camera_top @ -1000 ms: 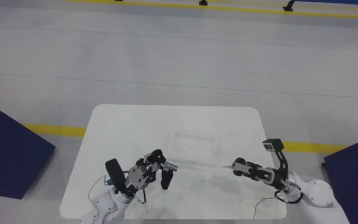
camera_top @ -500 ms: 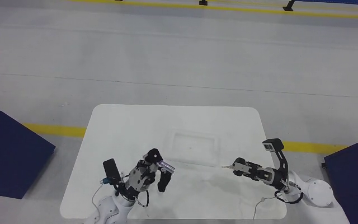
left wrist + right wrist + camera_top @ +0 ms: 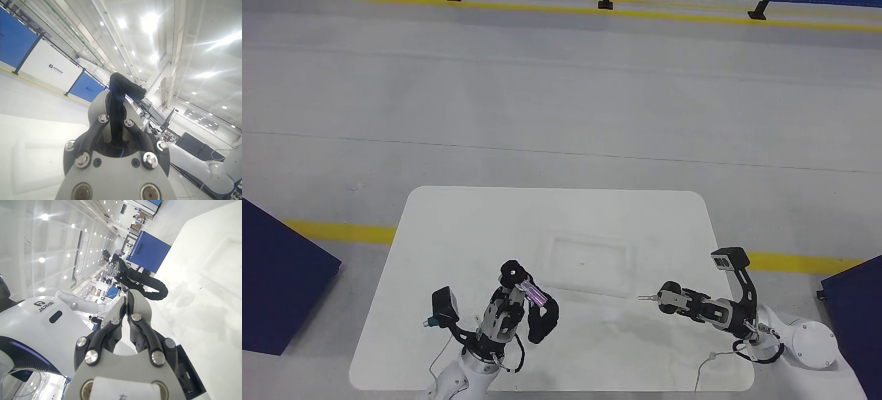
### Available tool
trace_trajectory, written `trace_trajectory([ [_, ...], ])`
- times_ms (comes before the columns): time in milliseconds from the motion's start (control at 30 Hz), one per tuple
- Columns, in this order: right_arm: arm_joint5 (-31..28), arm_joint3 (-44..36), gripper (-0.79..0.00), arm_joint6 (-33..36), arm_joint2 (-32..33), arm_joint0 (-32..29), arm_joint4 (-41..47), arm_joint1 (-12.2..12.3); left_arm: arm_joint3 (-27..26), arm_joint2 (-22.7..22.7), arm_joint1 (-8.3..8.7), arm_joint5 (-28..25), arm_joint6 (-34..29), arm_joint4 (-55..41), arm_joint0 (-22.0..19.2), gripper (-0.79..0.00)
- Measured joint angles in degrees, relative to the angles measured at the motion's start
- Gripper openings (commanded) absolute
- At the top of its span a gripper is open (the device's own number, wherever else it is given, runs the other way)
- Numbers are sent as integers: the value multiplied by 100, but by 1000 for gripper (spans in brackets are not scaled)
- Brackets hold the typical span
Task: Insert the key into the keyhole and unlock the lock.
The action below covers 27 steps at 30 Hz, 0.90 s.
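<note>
Key [image 3: 645, 297] sits pinched tight in my right gripper [image 3: 661, 298], blade poking out sideways toward the cable lock [image 3: 539, 294]. My left gripper [image 3: 519, 300] has that clamped by its black cable [image 3: 115, 113]. The barrel angles roughly back at the key, with the two well apart. Any marking on the lock is too small to read.
</note>
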Motion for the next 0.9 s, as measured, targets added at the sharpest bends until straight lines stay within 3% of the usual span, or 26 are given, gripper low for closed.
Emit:
trace_trajectory([
  [200,11,-5,-785,-15,-6,-6,-2,-2,-1,-1,2,-4,-2,-1,2,-785],
  [333,-4,-200,-785,-430,-181,-174,-25,-33,-35,-12,-5,84,-72,-41,33,-785],
  [433,-289,-385,-785,-857,-298,-371,-168,-68,-157,-48,-26,544,-164,105,155,-785],
  [667,-1065,-830,-785,-2286,-575,-803,-1172,-177,-377,115,-180,2441,318,703,473,-785],
  [900,-1142,-1091,-785,-3335,-838,-964,-2166,-255,-227,396,-354,3098,746,632,529,-785],
])
